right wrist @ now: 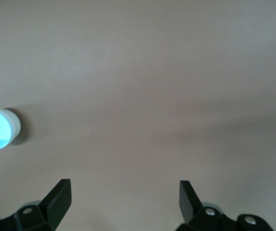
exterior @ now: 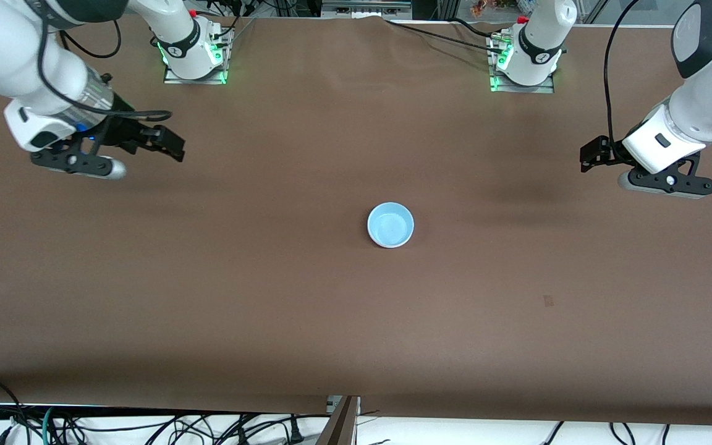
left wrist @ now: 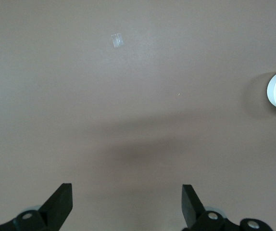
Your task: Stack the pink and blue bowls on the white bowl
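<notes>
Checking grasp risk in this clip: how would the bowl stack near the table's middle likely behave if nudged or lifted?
The bowl stack, blue inside with a white outer wall, looks like smooth, thin plastic, so probably light, rigid and a bit slippery. Standing upright on the brown table, a low push would likely slide it rather than tip it. Nested bowls may separate when lifted by the rim.

We've got both arms out wide, the left just waiting, the right moving. Our right arm comes down from its base and bends out to its own end of the table, wrist tipped forward, with the right gripper hanging in the air over bare tabletop, fingers spread wide with nothing between them. Same deal with our left arm, folded out at its end. The left gripper hovers over the table too, fingers fully apart and empty.
</notes>
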